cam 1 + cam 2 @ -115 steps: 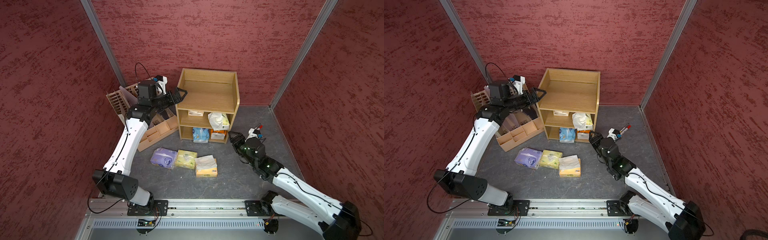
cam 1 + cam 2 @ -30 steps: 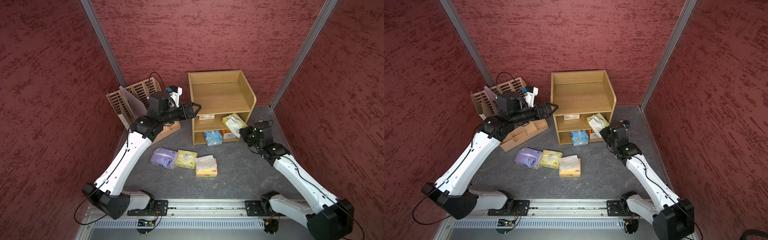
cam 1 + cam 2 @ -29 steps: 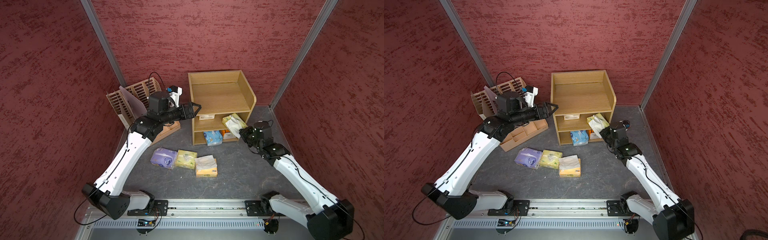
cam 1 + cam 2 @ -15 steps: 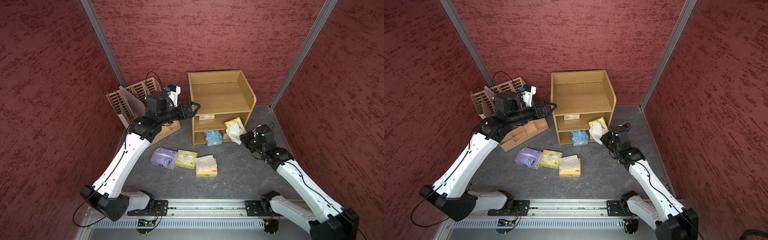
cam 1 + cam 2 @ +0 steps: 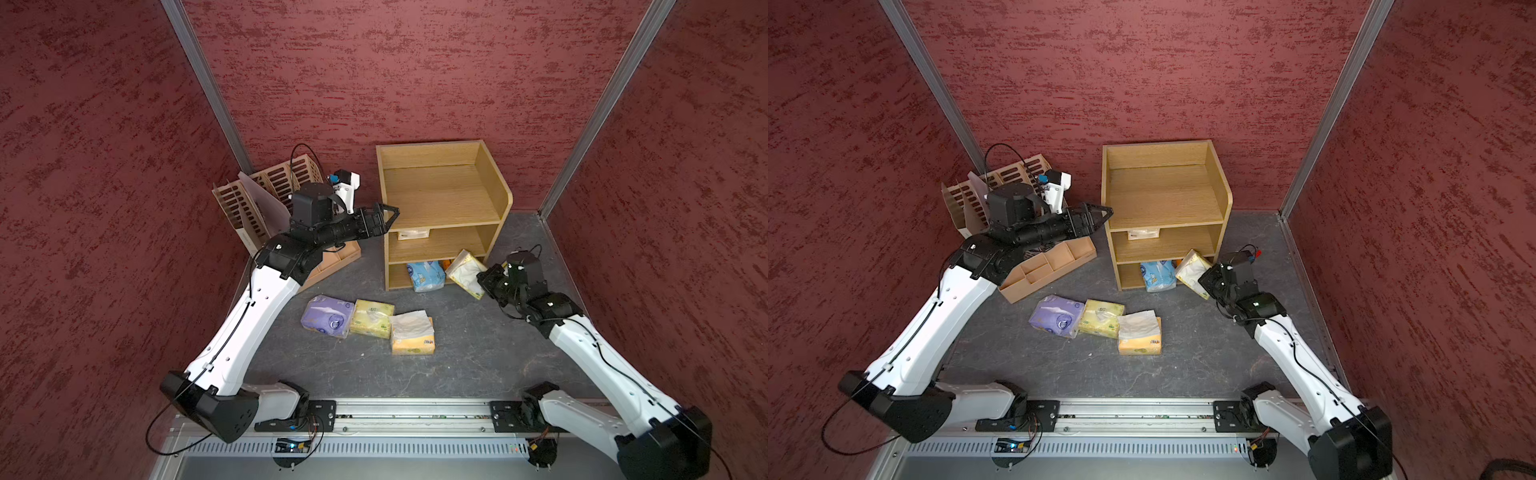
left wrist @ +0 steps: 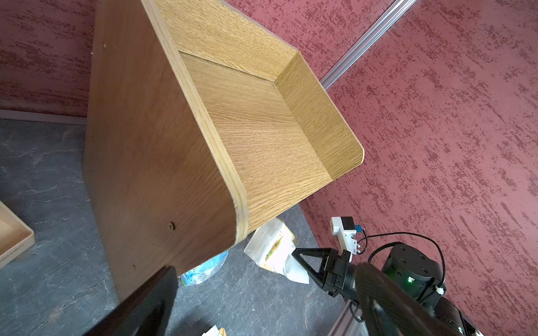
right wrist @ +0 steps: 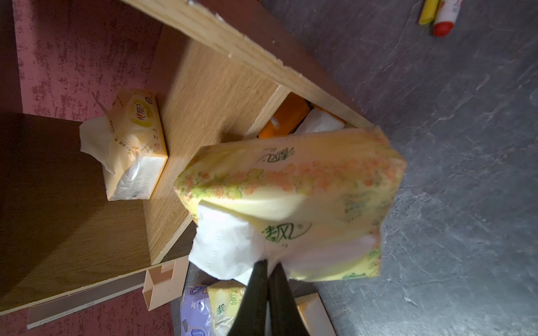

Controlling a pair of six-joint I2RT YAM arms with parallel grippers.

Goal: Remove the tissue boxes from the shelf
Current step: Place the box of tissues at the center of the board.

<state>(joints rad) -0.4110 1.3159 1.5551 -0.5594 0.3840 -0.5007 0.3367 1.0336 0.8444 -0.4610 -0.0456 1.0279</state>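
Currently the right gripper (image 7: 267, 263) is closed on white tissue (image 7: 224, 247) protruding from the yellow-green tissue pack (image 7: 291, 180), which hangs at its tip, outside the shelf (image 7: 209, 87).

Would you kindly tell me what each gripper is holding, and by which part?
The right gripper pinches the yellow-green tissue pack by the white tissue sticking out. The left gripper is open and holds nothing.

The orange pack (image 7: 286, 117) in the shelf's (image 7: 203, 96) bottom tier is mostly hidden behind the yellow pack (image 7: 294, 186). The left gripper's (image 5: 387, 212) fingers (image 6: 139, 302) appear blurred, cut off by the wrist view's edge.
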